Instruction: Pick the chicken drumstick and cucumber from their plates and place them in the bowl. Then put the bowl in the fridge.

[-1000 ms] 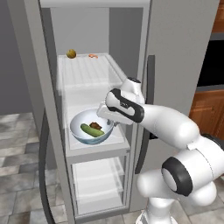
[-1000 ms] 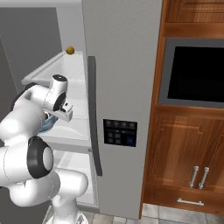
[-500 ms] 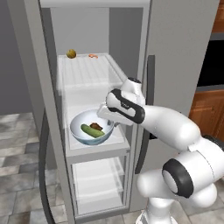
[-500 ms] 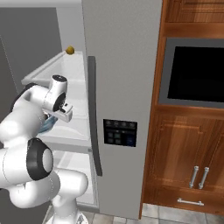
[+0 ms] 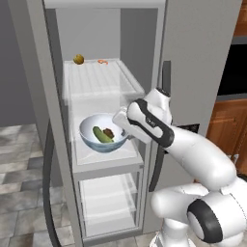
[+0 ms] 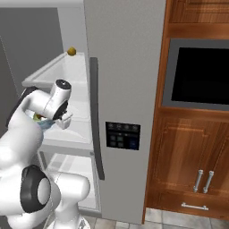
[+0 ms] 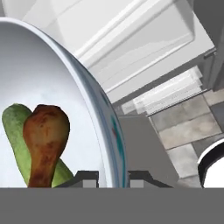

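Grey and tall, one fridge (image 5: 202, 58) stands with its left compartment open, a long dark handle (image 6: 95, 125) running down its closed door. To its right, one black-fronted wall oven (image 6: 201, 74) sits in wood cabinetry. Inside the open compartment three translucent white shelves are stacked: an upper shelf (image 5: 103, 79), a middle shelf (image 5: 106, 152) and a lower one (image 5: 108, 193).

One white arm (image 5: 193, 149) rises from the lower right of the left base view, bends at the elbow and reaches leftward into the fridge at middle-shelf height, wrist roughly level.

One bowl (image 5: 91, 130), white inside and pale blue-grey outside, is at the middle shelf; whether its base touches the shelf cannot be told. The tool (image 7: 111, 177) is clamped tight on the bowl's right rim, one finger (image 7: 87, 179) inside the wall and the other outside.

In the bowl lie one dark green cucumber (image 5: 101, 134) and one reddish-brown chicken drumstick (image 5: 109, 132), the drumstick lying across the cucumber in the hand view.

On the upper shelf, at its back, sit one small yellow-olive ball (image 5: 78, 59) and one small orange curl (image 5: 102, 61), a little apart.
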Tool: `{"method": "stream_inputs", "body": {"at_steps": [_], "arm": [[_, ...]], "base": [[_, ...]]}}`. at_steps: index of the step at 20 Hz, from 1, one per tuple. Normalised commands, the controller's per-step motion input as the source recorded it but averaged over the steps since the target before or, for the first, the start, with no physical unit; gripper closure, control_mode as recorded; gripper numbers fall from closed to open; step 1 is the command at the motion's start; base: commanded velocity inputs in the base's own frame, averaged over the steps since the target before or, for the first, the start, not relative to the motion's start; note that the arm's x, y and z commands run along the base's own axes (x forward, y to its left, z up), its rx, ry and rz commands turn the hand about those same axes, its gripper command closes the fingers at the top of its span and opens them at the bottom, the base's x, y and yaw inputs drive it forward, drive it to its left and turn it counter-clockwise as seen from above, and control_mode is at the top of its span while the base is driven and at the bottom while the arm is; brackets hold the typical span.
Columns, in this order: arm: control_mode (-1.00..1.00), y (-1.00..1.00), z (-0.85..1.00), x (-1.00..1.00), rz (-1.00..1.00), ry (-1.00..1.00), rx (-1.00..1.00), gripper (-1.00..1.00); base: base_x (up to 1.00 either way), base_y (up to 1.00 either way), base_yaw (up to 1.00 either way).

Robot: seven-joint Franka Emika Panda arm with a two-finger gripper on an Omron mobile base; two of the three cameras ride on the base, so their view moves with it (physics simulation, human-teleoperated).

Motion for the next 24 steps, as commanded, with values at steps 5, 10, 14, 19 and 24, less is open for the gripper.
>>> {"method": "stream_inputs", "body": {"at_steps": [5,10,14,19,24], "arm": [[-1.00,-0.07,0.27,-0.33,-0.23,0.01,0.13,1.00],[-1.00,-0.08,0.34,-0.24,-0.14,0.16,0.00,1.00],[-1.00,-0.03,0.32,-0.25,-0.12,0.16,-0.02,1.00],[-1.00,-0.01,0.31,-0.22,-0.07,0.07,-0.13,1.00],[-1.00,-0.03,0.28,-0.18,-0.05,-0.01,-0.23,1.00]], "base": [[0.00,0.00,0.00],[0.00,0.00,0.00],[0.00,0.00,0.00],[0.00,0.00,0.00],[0.00,0.00,0.00]]}}
